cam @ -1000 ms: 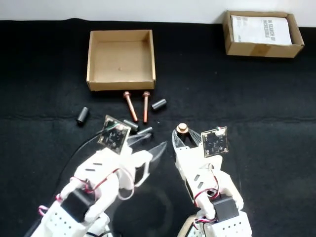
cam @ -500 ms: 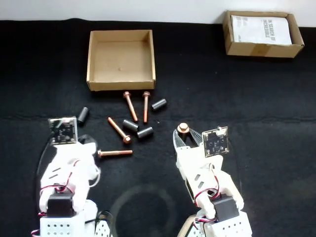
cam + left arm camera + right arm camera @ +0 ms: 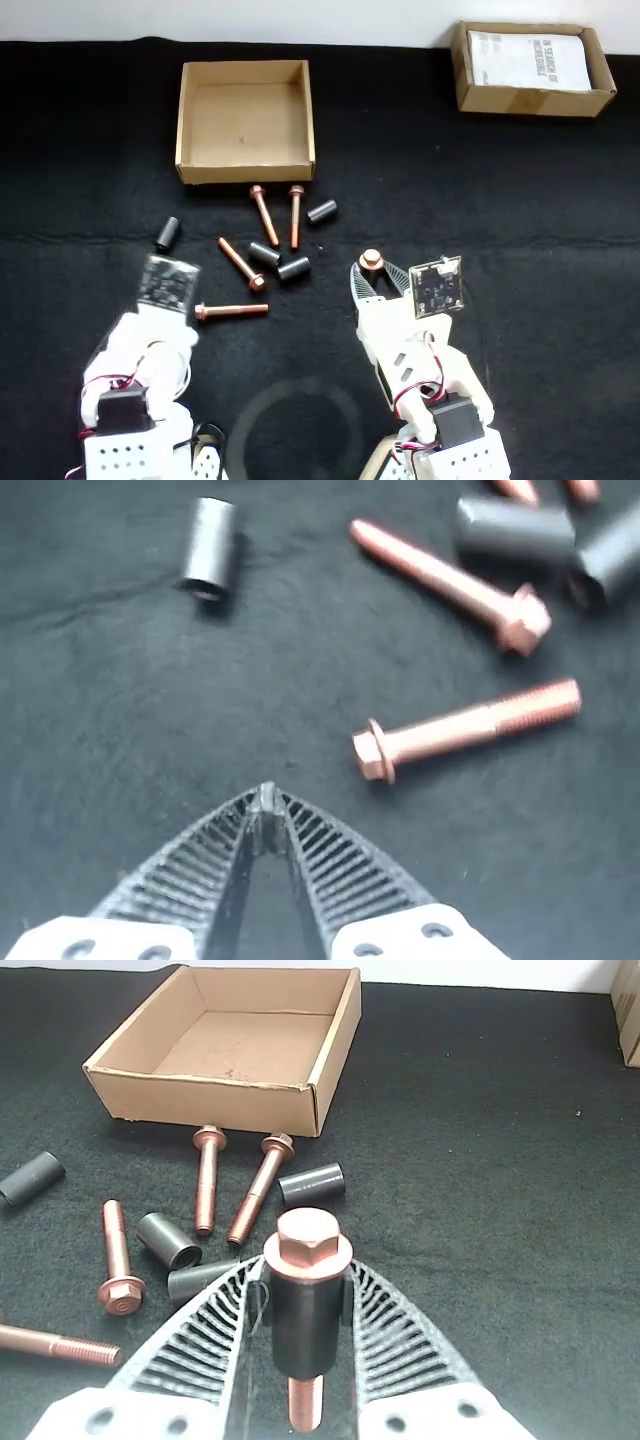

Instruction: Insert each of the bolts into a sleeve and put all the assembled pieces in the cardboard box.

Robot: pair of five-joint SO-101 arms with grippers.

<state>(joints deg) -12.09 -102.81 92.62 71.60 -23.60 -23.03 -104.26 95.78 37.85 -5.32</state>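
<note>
Right gripper (image 3: 307,1275) first: I've got it pinching the assembled piece (image 3: 306,1330), jaws on the dark sleeve, which stands upright with the copper bolt head sitting on top and the threaded tip poking out below. It hangs over the black mat (image 3: 520,260), on the near side of the scatter of parts, with the cardboard box (image 3: 205,1098) beyond them. I judge no piece has gone in yet. My worry is that the jaws only grip the sleeve. The bolt looks to be resting by its flange, so if I tip the wrist over the box, it could slide out and undo the assembly. The way to the box runs over the clustered sleeves (image 3: 170,1242) and the two bolts (image 3: 207,1180) lying just in front of the box wall. If I carry low, that threaded tip could knock them, and round sleeves will likely roll. Clip the box wall and the light cardboard may shift. Left gripper (image 3: 266,802) is pressed together with nothing in it, pointed at the mat near the loose bolt (image 3: 465,730). A careless approach there could nudge that bolt away. Off to the far right sits a second box (image 3: 530,100) with a paper in it, which I judge is the wrong place to drop the piece.
</note>
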